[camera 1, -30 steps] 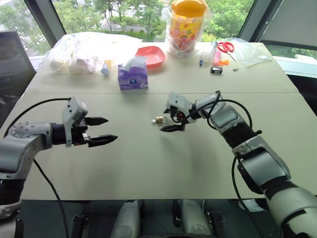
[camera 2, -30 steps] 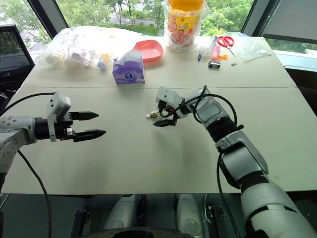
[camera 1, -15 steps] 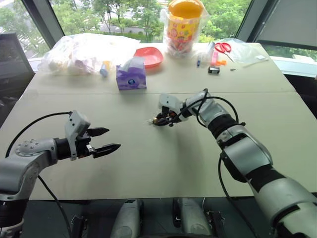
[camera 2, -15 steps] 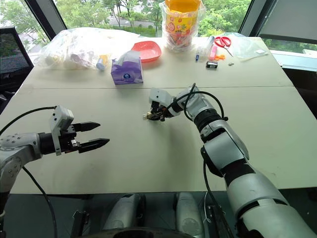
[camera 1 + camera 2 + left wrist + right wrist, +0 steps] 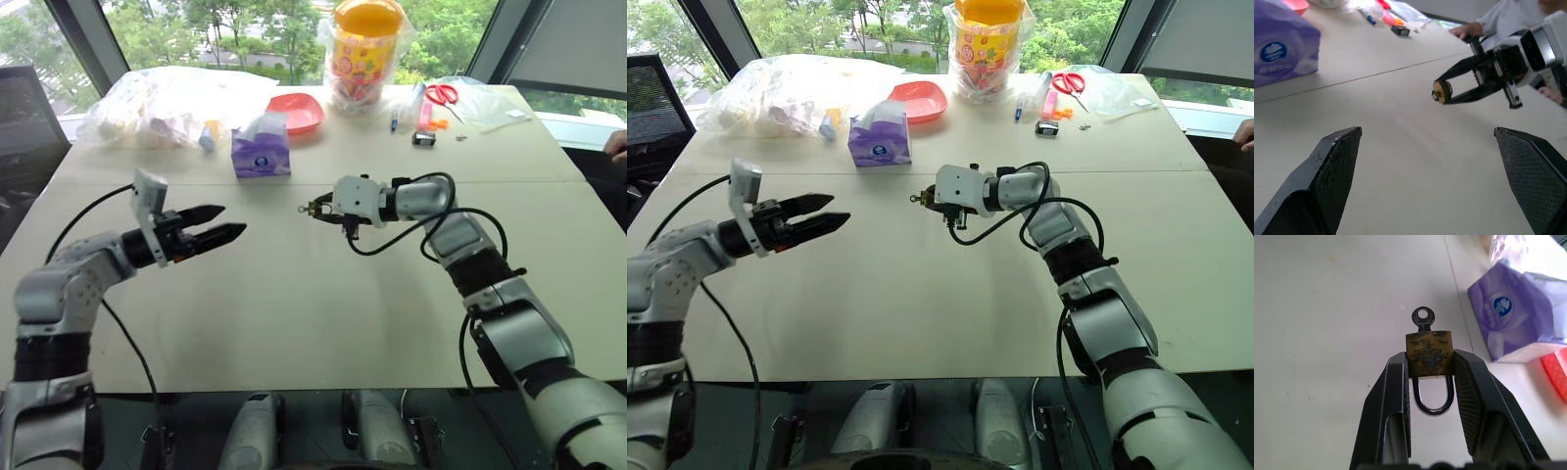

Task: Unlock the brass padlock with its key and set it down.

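Observation:
The brass padlock (image 5: 1428, 351) is pinched by its body between the fingers of my right gripper (image 5: 1430, 364), which is shut on it. Its silver shackle (image 5: 1433, 399) points back toward the wrist, and the key (image 5: 1422, 318) sticks out of the far end. In the eye views the padlock (image 5: 315, 208) hangs above the table's middle. My left gripper (image 5: 220, 223) is open and holds nothing; it is level and points at the padlock from the left, a hand's length away. In the left wrist view the padlock (image 5: 1441, 91) sits ahead of my left gripper's open fingers (image 5: 1334, 171).
A purple tissue box (image 5: 262, 152) stands just behind the two grippers. Farther back are a red bowl (image 5: 299, 110), plastic bags (image 5: 167, 98), an orange-lidded jar (image 5: 370, 44) and scissors (image 5: 446, 93). A person's hand (image 5: 617, 147) rests at the table's right edge.
My right gripper closed on the padlock and lifted it off the table, rolling its wrist. My left gripper rose and moved inward toward the padlock.

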Available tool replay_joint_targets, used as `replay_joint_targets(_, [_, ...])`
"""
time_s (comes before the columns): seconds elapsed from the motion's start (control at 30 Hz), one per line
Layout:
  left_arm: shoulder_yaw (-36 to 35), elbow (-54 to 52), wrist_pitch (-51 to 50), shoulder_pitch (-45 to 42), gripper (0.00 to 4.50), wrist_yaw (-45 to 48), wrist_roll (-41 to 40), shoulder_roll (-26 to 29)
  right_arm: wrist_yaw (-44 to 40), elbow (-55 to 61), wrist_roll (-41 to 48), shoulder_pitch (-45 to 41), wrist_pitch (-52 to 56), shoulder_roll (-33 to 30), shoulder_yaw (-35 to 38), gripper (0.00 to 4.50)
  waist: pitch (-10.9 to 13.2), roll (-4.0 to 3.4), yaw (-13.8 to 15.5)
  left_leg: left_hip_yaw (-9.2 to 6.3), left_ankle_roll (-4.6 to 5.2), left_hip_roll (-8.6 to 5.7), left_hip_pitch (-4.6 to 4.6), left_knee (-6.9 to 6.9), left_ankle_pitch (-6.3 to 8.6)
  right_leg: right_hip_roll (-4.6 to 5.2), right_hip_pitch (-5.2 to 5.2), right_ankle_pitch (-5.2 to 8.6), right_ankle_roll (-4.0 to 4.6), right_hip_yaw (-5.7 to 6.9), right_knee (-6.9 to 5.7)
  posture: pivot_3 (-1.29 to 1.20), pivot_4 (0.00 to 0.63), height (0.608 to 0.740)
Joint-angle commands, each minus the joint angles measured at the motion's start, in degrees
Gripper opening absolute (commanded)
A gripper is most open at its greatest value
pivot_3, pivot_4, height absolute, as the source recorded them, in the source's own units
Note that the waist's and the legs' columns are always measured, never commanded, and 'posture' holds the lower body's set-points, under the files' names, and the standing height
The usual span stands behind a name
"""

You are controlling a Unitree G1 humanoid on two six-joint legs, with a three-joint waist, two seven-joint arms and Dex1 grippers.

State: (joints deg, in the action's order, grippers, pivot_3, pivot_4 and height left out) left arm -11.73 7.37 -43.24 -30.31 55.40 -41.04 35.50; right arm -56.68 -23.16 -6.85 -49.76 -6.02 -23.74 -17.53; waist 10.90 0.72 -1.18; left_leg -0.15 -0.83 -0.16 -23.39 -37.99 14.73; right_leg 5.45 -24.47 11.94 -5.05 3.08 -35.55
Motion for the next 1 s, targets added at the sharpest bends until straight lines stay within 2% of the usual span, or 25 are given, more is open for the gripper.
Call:
replay_joint_targets(0.03, [2.23, 7.95, 2.35, -5.37, 3.98, 4.15, 1.88, -0.99, 2.09, 10.38, 1.22, 0.60, 5.08, 0.36, 1.89, 0.70, 0.00, 0.00, -0.08, 0.00, 0.00, 0.02, 0.01, 0.00, 0.00, -0.02, -0.01, 0.00, 0.00, -0.01, -0.03, 0.00, 0.150, 0.740])
replay_joint_targets(0.07, [3.31, 9.96, 2.83, -6.99, 3.80, 5.55, 2.56, -1.54, 2.65, 11.98, 1.13, 0.89, 6.23, 0.52, 1.97, 0.70, 0.00, 0.00, 0.07, 0.01, 0.00, 0.02, 0.02, 0.00, 0.00, -0.02, -0.02, 0.00, 0.01, -0.01, -0.07, 0.00, 0.150, 0.740])
replay_joint_targets(0.1, [4.28, 11.81, 3.13, -8.69, 3.32, 6.84, 3.13, -2.21, 3.10, 13.50, 1.04, 1.17, 7.42, 0.63, 1.95, 0.70, 0.00, 0.00, 0.13, 0.01, 0.00, 0.02, 0.02, -0.01, 0.00, -0.03, -0.03, 0.00, 0.01, 0.01, -0.11, 0.00, 0.150, 0.740])
replay_joint_targets(0.27, [6.16, 16.65, 3.74, -12.91, 1.49, 11.24, 4.53, -3.73, 4.42, 17.36, 2.05, 2.20, 11.19, 1.30, 2.14, 0.70, 0.00, 0.01, 0.34, 0.01, 0.00, 0.01, -0.01, -0.04, 0.00, -0.02, -0.02, 0.01, 0.02, 0.00, -0.09, 0.00, 0.150, 0.740])
replay_joint_targets(0.5, [7.12, 18.52, 4.52, -15.49, 1.49, 13.03, 5.88, -6.77, 5.27, 20.43, 2.11, 4.17, 13.55, 0.87, 1.67, 0.70, 0.01, 0.02, 0.41, 0.00, 0.01, 0.00, -0.03, -0.04, 0.00, 0.00, -0.02, 0.01, 0.02, -0.01, -0.08, 0.00, 0.150, 0.740])
replay_joint_targets(1.0, [6.87, 17.84, 4.81, -15.26, 1.49, 12.60, 6.19, -8.08, 5.59, 20.60, 1.58, 4.36, 14.01, 0.58, 0.63, 0.70, 0.01, 0.02, 0.41, -0.03, 0.01, 0.01, -0.02, -0.04, 0.00, 0.00, -0.03, 0.01, 0.01, -0.01, -0.09, 0.00, 0.150, 0.740])
